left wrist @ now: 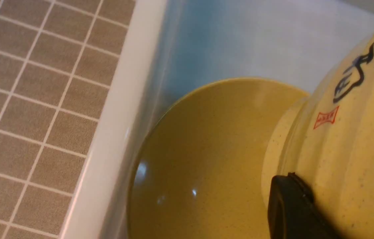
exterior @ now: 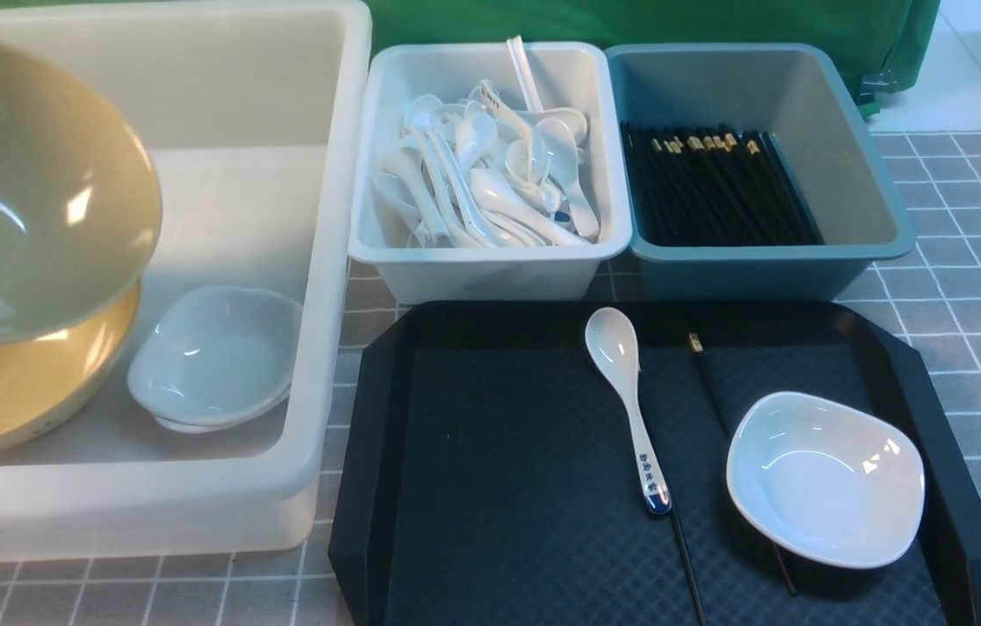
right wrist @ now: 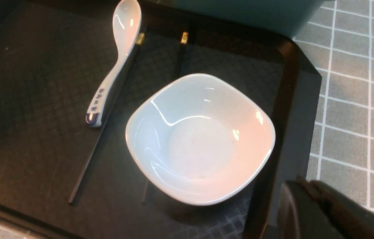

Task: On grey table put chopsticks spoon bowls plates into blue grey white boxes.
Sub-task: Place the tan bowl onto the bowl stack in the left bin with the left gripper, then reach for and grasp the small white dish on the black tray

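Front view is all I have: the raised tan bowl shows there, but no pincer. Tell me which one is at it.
Observer: The left pincer; the left wrist view shows it closed on the tan bowl.
Operator: Describe the bowl's outer wall.
Observer: It carries a small red stamp.
Operator: The spoon hides the upper end of one chopstick from me. Report on it.
Observer: In the right wrist view, that chopstick shows a gold band near the spoon.
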Controlling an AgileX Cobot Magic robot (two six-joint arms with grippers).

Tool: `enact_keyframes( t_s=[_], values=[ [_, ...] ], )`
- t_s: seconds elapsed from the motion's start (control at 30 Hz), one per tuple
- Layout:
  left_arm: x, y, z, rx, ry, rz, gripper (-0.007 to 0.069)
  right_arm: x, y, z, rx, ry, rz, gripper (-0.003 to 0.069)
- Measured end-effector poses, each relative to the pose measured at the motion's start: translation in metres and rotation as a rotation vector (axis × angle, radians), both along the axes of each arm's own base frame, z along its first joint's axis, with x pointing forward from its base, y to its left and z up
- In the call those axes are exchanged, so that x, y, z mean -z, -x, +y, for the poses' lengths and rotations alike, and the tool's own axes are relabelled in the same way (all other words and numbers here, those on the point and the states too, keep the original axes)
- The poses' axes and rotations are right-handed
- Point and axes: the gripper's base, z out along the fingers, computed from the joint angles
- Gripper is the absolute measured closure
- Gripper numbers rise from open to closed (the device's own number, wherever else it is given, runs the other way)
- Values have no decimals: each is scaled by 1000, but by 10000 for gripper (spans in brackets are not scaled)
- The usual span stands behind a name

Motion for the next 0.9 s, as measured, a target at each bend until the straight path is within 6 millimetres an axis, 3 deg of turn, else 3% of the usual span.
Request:
enact_keyframes(
  t_s=[0.07,0.13,0.27,0.3,0.37,0.47,0.53,0.57,0.6,0.7,0.77,0.8,0.9],
  values=[
    [8,-3,2,-7,9,13,599,0,0,0,0,0,0,615],
    [21,-8,5,-1,16,33,537,0,0,0,1,0,-2,615],
    [27,-9,7,-3,5,46,328,10,0,0,12,-11,13,613],
    [27,-9,8,-3,5,47,316,10,0,0,12,-11,13,613],
    [15,-2,5,-32,-9,35,155,15,1,1,40,-74,45,595],
    [-11,13,-4,-77,-22,-30,42,16,-2,5,17,-103,106,539],
    [-36,27,-16,-95,-23,-109,9,13,-9,8,-2,-115,178,468],
    [-41,30,-19,-94,-26,-126,8,14,-10,9,-4,-117,198,452],
    [-63,43,-34,-75,-30,-206,10,11,-20,10,-6,-126,259,381],
    [-95,64,-69,24,-51,-334,70,6,-41,12,1,-133,321,272],
    [-117,83,-107,174,-65,-422,193,9,-66,12,15,-132,380,206],
    [-122,91,-118,218,-69,-442,230,12,-75,12,22,-130,402,191],
    [-132,119,-158,407,-71,-495,447,21,-107,12,41,-124,454,169]
  ],
)
